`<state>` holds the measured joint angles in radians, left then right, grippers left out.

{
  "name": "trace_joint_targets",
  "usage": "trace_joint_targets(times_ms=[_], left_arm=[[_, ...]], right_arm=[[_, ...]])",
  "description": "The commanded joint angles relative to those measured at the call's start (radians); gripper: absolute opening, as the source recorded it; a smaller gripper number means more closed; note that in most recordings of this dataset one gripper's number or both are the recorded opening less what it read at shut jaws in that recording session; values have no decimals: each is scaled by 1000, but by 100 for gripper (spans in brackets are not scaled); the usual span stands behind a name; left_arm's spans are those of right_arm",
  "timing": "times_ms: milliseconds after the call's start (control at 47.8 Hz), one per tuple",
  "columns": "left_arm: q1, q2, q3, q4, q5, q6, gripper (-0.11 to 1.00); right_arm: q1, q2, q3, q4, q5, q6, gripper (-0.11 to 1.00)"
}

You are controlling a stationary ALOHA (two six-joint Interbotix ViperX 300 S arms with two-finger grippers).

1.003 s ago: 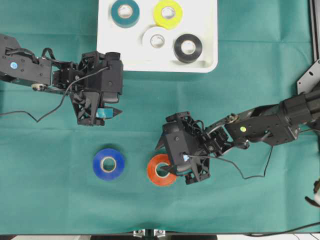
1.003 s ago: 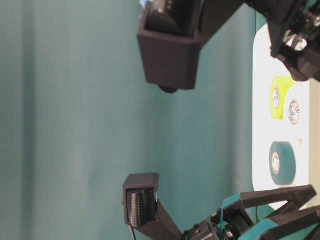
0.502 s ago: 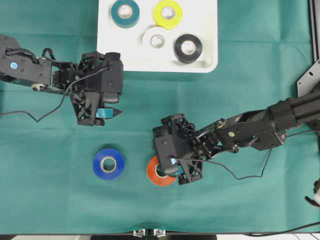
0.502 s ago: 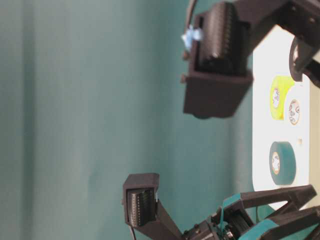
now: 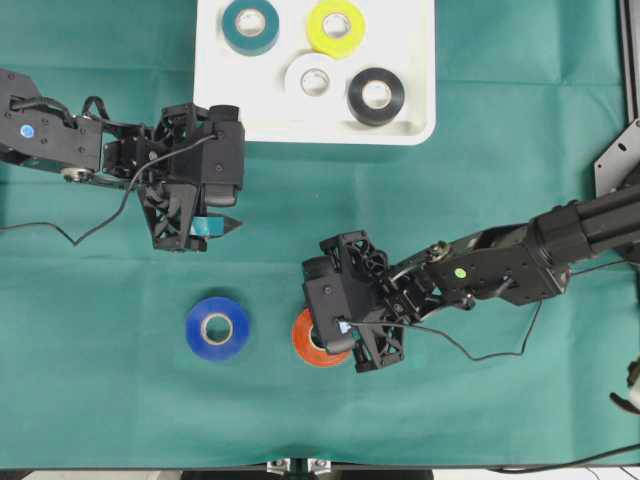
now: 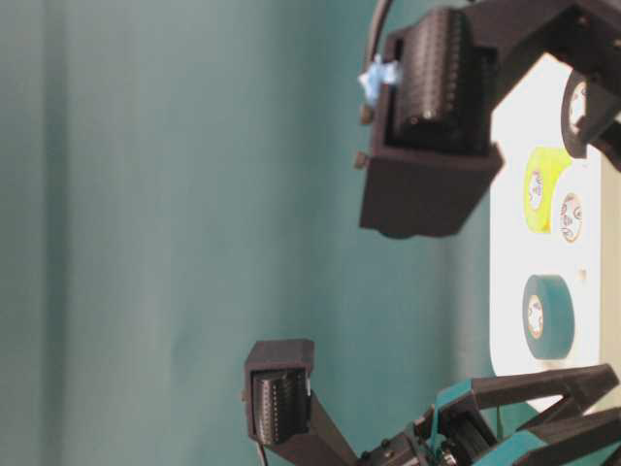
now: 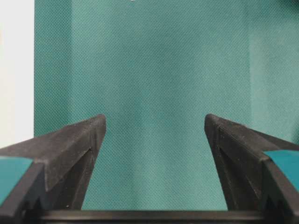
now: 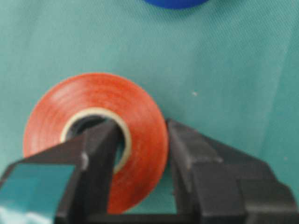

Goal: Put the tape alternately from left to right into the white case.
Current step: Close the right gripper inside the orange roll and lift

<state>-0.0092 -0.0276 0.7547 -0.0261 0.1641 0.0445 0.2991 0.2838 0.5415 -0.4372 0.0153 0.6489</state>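
At left, the left gripper [image 5: 222, 226] hangs with its jaws spread wide over bare green cloth [image 5: 120, 400], near the blue roll [image 5: 218, 327]. At centre, the right gripper [image 5: 338, 340] pinches the wall of the orange-red roll [image 5: 306, 345], one finger inside the core and one outside, the roll lying flat on the cloth. We judge that a good lift rises straight before carrying it to the white case [image 5: 415, 100], beside the teal [image 5: 251, 24], yellow [image 5: 336, 27], white [image 5: 315, 78] and black [image 5: 376, 96] rolls.
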Motion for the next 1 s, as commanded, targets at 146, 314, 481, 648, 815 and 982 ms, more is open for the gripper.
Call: trace_joint_targets(times_ms=[146, 314, 481, 648, 815, 982], left_arm=[[-3, -17, 9, -2, -9, -2, 85], [-3, -15, 11, -2, -9, -2, 85], [-3, -20, 11, -2, -8, -2, 85], [-3, -23, 12, -2, -9, -2, 85], [-3, -23, 17, -2, -9, -2, 86], [-3, -23, 15, -2, -9, -2, 85]], right_arm=[[-6, -69, 3, 0, 23, -2, 31], [-9, -103, 12, -6, 66, -3, 30], [-28, -167, 21, -9, 129, -6, 29], [-66, -221, 37, -15, 144, -9, 29], [-92, -252, 44, -17, 158, -11, 29], [-106, -273, 44, -17, 183, -11, 29]])
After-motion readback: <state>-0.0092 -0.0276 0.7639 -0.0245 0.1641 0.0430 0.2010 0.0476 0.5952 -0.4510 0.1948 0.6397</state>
